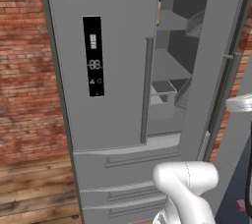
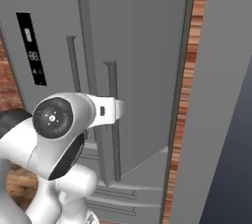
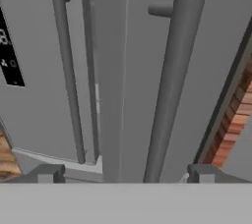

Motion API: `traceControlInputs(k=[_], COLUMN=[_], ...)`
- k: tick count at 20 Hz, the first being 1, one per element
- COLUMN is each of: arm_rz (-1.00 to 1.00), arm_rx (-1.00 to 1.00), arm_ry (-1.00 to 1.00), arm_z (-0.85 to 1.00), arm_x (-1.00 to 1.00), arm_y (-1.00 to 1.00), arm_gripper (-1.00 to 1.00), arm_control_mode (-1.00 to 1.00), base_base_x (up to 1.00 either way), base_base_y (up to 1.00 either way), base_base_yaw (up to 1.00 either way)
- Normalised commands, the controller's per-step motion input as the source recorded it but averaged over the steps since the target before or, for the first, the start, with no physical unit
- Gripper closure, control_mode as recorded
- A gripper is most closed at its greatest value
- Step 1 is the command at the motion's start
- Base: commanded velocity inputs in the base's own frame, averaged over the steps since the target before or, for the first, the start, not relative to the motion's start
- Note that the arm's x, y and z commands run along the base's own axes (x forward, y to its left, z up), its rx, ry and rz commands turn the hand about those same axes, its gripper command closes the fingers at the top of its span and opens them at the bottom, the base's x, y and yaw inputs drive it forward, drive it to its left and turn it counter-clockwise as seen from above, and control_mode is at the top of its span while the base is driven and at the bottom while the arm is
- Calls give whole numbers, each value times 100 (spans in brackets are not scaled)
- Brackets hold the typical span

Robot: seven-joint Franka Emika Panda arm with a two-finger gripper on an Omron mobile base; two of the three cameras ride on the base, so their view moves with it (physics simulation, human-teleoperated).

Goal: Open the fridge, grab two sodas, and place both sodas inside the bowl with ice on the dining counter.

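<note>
Grey fridge shelves inside the open fridge, bins below.

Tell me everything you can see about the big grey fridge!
The fridge is tall, smooth and grey, like metal. Its left door is shut and carries a black display panel. The right door is swung open, showing grey shelves inside. Each door has a long bar handle. Drawers sit below. Nothing touches it.

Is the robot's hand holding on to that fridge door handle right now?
No, nothing is held. The hand is open, its fingertips apart on either side of the handle.
</note>
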Motion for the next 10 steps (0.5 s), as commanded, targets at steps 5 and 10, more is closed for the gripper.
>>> traceControlInputs(k=[5,10], arm_rz=[0,0], arm_rx=[-25,-27], arm_ry=[0,3], arm_z=[51,41], arm_x=[-2,17], arm_y=[50,62], arm_gripper=[-100,-100], arm_control_mode=[-100,-100], base_base_x=[0,0], base_base_y=[0,0], base_base_yaw=[0,0])
